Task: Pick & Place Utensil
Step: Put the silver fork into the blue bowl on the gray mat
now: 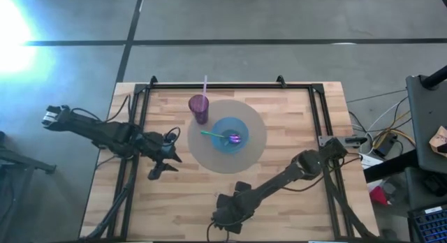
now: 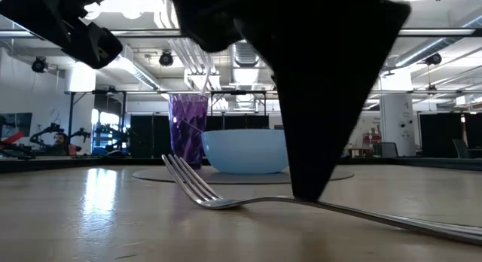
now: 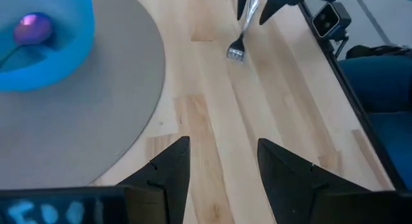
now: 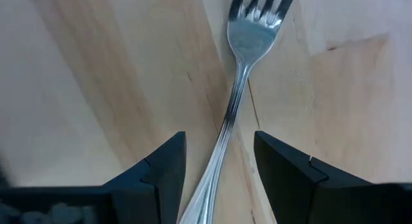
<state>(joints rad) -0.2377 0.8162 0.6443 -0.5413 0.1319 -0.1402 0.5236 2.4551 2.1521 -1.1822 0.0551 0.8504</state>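
Observation:
A silver fork (image 4: 248, 37) lies flat on the wooden table near its near edge, with its tines (image 2: 181, 172) toward the left. My right gripper (image 4: 219, 139) is low over it and open. One finger stands on each side of the fork's handle (image 4: 225, 130), and neither touches it. In the high view the right gripper (image 1: 227, 214) hides the fork. My left gripper (image 3: 219, 147) is open and holds nothing; it hovers over the table (image 1: 164, 163), left of the mat. The left wrist view shows the fork (image 3: 237, 50) farther off.
A round grey mat (image 1: 209, 156) at the table's middle carries a blue bowl (image 1: 225, 128). In the bowl lies a spoon (image 1: 223, 137) with a purple head and a green handle. A purple cup (image 1: 199, 107) with a straw stands at the mat's far-left edge. A black rail frames the table.

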